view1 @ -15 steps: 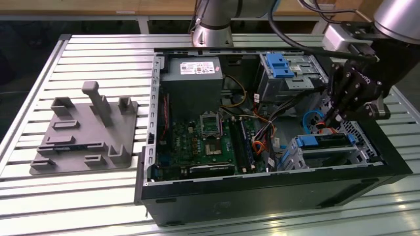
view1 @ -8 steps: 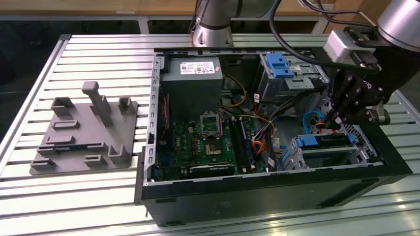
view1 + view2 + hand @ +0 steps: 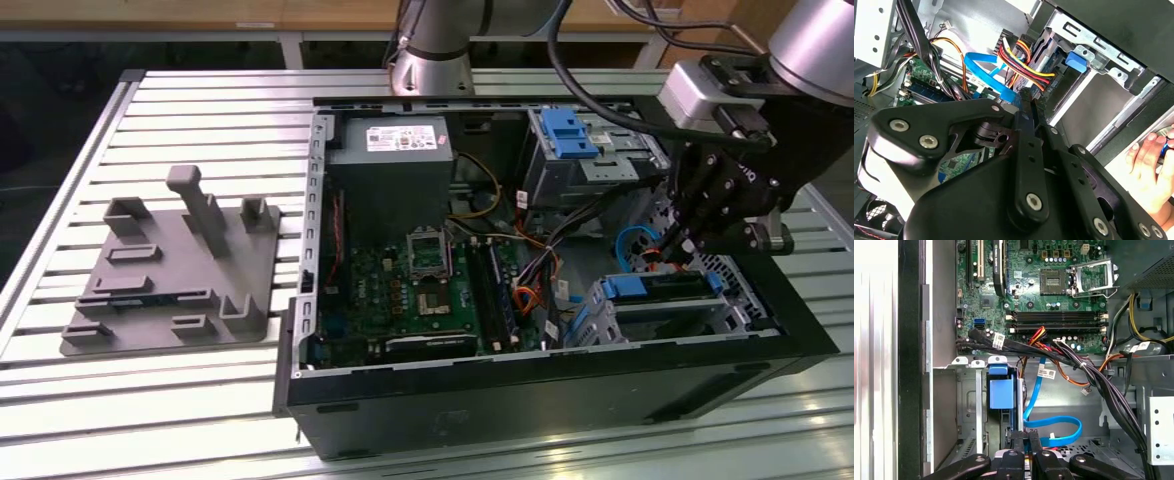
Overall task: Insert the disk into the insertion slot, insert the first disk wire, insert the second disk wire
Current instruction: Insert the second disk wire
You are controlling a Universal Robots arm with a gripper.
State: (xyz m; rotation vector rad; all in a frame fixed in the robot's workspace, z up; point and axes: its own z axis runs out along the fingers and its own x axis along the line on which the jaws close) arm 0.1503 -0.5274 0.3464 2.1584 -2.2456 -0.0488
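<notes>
The disk [image 3: 654, 288], in its blue carrier, sits inside the silver insertion slot [image 3: 671, 318] at the case's near corner, on the exterior view's right. The first wrist view shows the carrier's blue tab [image 3: 1002, 390] edge-on in the slot [image 3: 966, 405]. My gripper [image 3: 674, 250] hangs just above the back of the slot. Its fingers [image 3: 1016, 442] stand close together on the end of a blue flat disk wire [image 3: 1054, 422], which loops away beside them. In the second wrist view the fingertips [image 3: 1026, 100] meet the blue wire's end [image 3: 1006, 92], beside a red, yellow and black wire bundle [image 3: 1024, 62].
The open black computer case [image 3: 534, 390] holds a motherboard [image 3: 414, 290], a power supply [image 3: 394, 150] and a blue-latched drive cage [image 3: 567, 135]. Black cable bundles [image 3: 1054, 352] cross near the slot. A grey fixture [image 3: 174, 270] lies on the table. A person's hand [image 3: 1149, 160] is outside the case.
</notes>
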